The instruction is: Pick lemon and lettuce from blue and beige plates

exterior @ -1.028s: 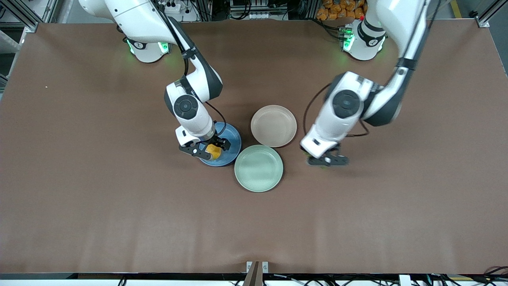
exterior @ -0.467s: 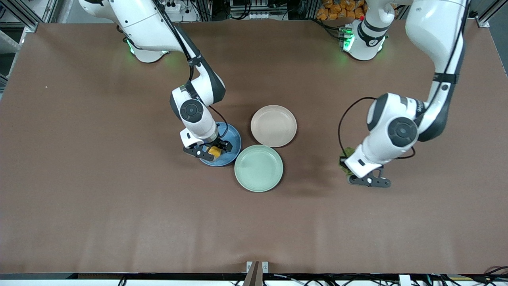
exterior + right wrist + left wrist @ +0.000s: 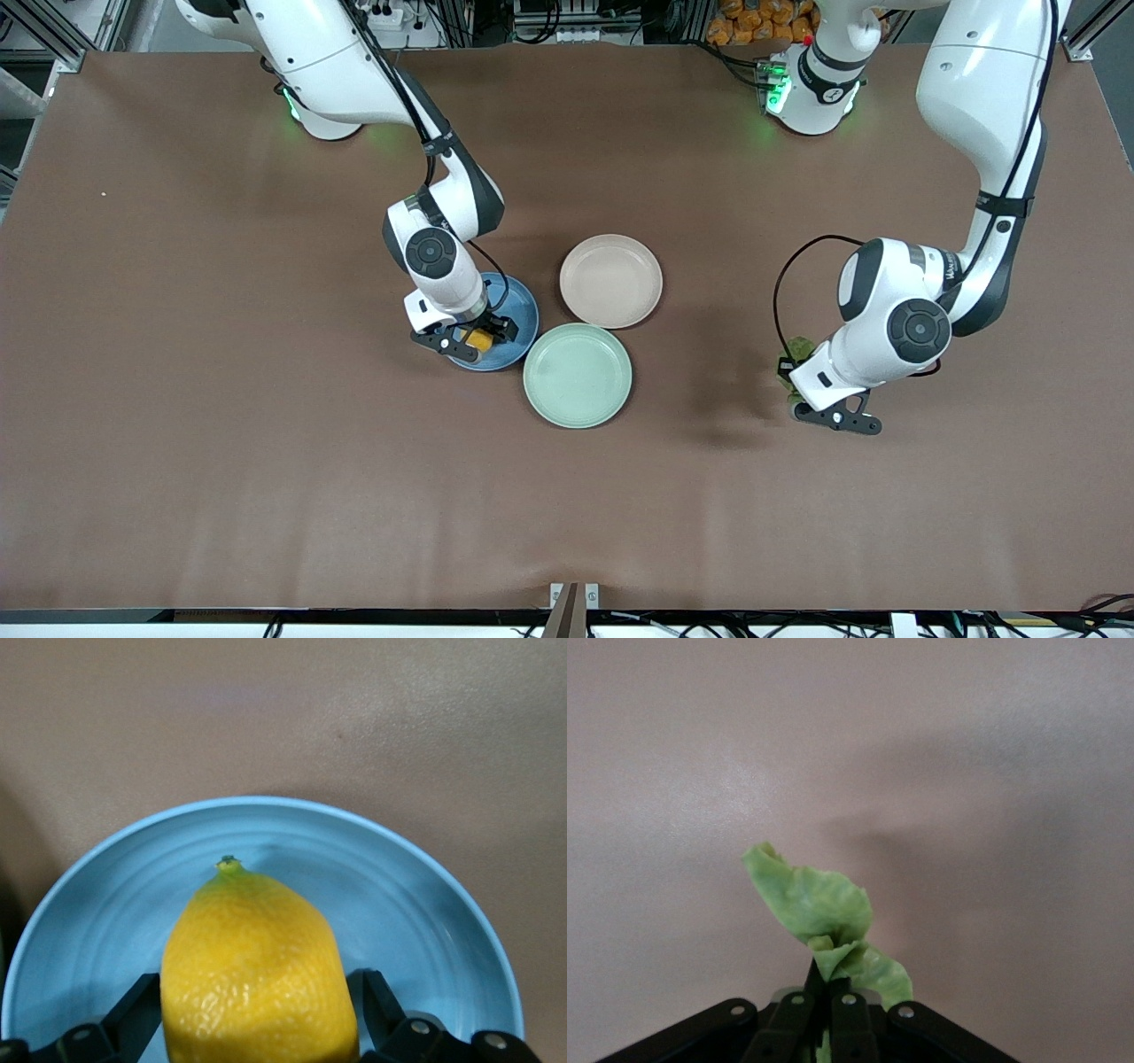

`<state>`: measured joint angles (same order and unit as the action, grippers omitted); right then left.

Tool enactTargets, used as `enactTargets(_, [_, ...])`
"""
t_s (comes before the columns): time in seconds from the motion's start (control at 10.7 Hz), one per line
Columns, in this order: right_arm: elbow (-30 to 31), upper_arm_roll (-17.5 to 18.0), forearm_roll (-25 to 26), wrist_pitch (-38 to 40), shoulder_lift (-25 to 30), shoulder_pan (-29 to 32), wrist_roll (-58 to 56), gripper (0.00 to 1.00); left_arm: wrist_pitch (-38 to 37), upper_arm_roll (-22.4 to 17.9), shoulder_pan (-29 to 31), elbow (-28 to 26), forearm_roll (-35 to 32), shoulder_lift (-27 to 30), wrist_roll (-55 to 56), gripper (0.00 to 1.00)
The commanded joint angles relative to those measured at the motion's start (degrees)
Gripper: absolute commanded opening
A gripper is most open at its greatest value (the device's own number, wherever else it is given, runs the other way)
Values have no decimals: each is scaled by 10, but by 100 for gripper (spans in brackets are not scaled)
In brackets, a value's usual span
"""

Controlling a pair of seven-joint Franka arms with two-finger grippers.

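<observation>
Right gripper: fingers spread around the oval yellow lemon, low over the round blue plate.
Left gripper: clamped on the wrinkled green lettuce leaf, above bare brown table.
Beige plate: beside the blue plate.

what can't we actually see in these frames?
- Front view: left gripper fingertips hidden under its own wrist; only a scrap of the lettuce shows.
- Left wrist view: lettuce base cut off by the frame edge at the shut fingers.
- Right wrist view: whether the right gripper fingers touch the lemon; contact is cut off by the edge. Lemon hides part of the blue plate.
</observation>
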<state>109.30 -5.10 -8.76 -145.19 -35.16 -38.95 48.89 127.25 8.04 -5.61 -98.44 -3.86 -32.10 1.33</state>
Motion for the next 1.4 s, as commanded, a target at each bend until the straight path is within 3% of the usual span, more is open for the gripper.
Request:
enactTargets(0.0, [0,-5,-3,-7,-5,-7,6,86,-11,3,2,7,-18,-2,-9,97])
enactTargets(0.19, [-1,-4,-3,-4,-5,-5,6,67,-11,4,3,7,-27,-2,-9,100])
enactTargets(0.56, [-18,-4,-7,37,11,2,2,51,-11,4,2,6,-28,2,-4,100])
enactTargets(1.03, [-109,-6,-6,206,31,40,-26,51,-18,10,0,-8,-28,12,26,100])
enactTargets(1.31, [-163,-6,-5,313,44,85,-87,51,-17,13,6,-76,-25,74,54,100])
